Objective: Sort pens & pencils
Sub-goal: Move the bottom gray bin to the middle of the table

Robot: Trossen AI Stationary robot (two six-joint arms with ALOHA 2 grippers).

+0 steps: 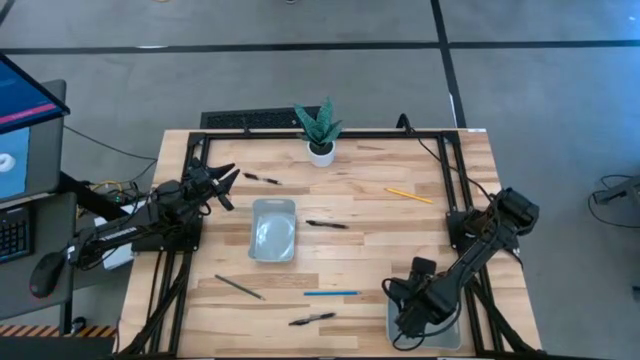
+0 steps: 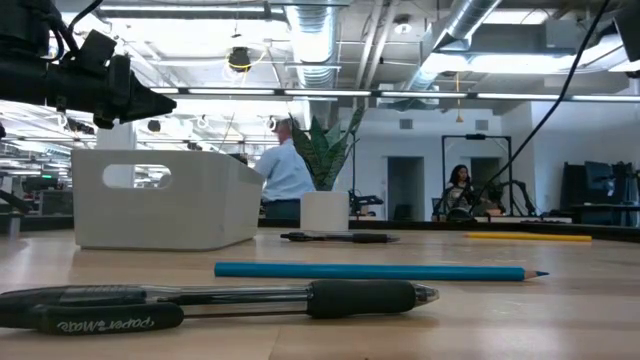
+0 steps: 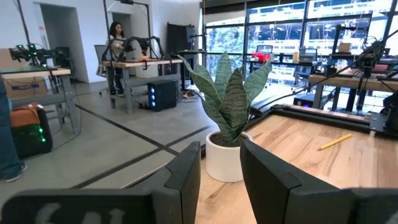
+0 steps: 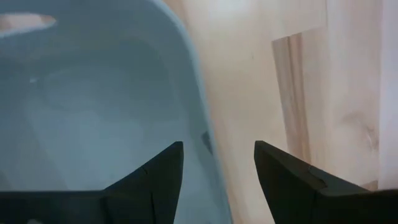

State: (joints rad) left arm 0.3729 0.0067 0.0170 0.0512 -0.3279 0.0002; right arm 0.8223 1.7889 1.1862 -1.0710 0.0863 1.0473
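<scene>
Three black pens lie flat on the table: one far left (image 1: 262,179), one beside the middle tray (image 1: 327,224), one at the near edge (image 1: 312,319) (image 2: 230,300). The yellow pencil (image 1: 410,195), the blue pencil (image 1: 331,293) (image 2: 380,270) and the dark grey pencil (image 1: 240,287) also lie flat. My left gripper (image 1: 225,185) (image 3: 219,180) is open and raised at the table's left, pointing toward the plant. My right gripper (image 1: 410,310) (image 4: 217,165) is open, pointing down over the rim (image 4: 199,124) of the near right tray (image 1: 440,335).
A pale grey tray (image 1: 273,228) (image 2: 165,210) stands mid-table. A potted plant (image 1: 320,130) (image 3: 227,124) sits at the far edge. A black frame (image 1: 440,150) runs round the table's far part. People are in the room beyond.
</scene>
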